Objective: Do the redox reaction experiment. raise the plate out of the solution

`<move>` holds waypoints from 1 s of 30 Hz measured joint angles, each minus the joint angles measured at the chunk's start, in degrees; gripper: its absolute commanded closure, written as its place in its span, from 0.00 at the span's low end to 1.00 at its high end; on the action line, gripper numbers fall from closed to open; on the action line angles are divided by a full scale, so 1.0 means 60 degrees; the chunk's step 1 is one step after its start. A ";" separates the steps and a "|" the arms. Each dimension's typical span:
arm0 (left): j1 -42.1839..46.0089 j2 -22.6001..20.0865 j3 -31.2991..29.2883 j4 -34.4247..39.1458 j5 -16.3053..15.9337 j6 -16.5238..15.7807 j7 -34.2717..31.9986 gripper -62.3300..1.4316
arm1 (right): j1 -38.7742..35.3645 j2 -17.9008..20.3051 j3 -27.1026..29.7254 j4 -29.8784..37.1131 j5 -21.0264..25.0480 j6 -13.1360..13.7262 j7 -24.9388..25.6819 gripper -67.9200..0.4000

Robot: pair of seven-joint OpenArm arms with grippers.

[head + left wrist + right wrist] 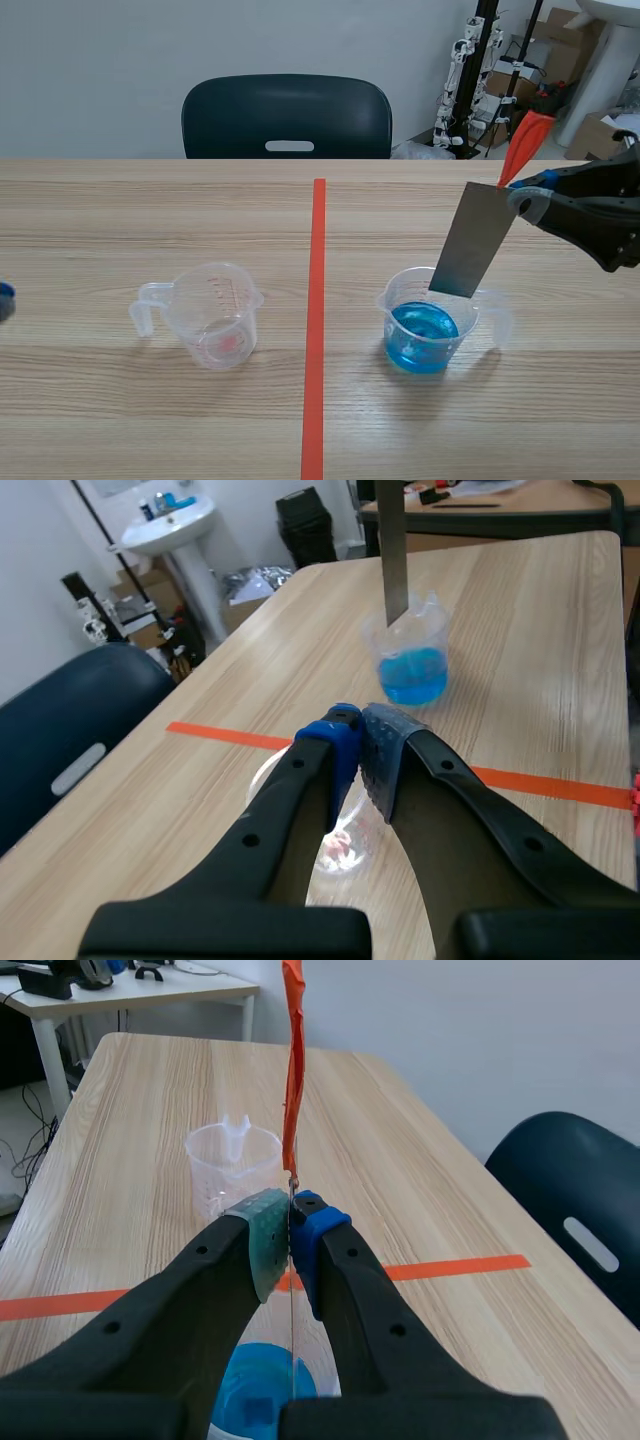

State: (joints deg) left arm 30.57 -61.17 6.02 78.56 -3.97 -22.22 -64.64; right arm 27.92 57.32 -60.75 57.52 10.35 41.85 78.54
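A grey metal plate (476, 240) with an orange-red tape tab (526, 142) at its top hangs tilted, its lower edge just at the rim of the clear beaker of blue solution (425, 325). My right gripper (520, 192) is shut on the plate's upper corner; in the right wrist view the plate shows edge-on between the pads (290, 1230), with the blue liquid (262, 1385) under it. My left gripper (358, 742) is shut on nothing, off to the left of the empty beaker (340, 852). The left wrist view also shows the plate (392, 550) over the blue beaker (410, 660).
An empty clear measuring beaker (208, 313) with a pinkish trace at its bottom stands left of the orange-red tape line (316, 320). A dark chair (287, 117) sits behind the table's far edge. Cardboard boxes and equipment stand at the back right.
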 measured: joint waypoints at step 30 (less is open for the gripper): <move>-0.6812 0.2914 0.4248 0.1971 -0.0499 -0.1315 0.8397 0.95 | 0.0102 0.1144 0.0306 0.2011 0.1173 0.0000 -0.0659 0.99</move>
State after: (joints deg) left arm -10.31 -43.68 31.51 90.39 -6.96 -30.11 -14.26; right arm 28.53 64.18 -58.92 69.58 17.39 41.85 74.59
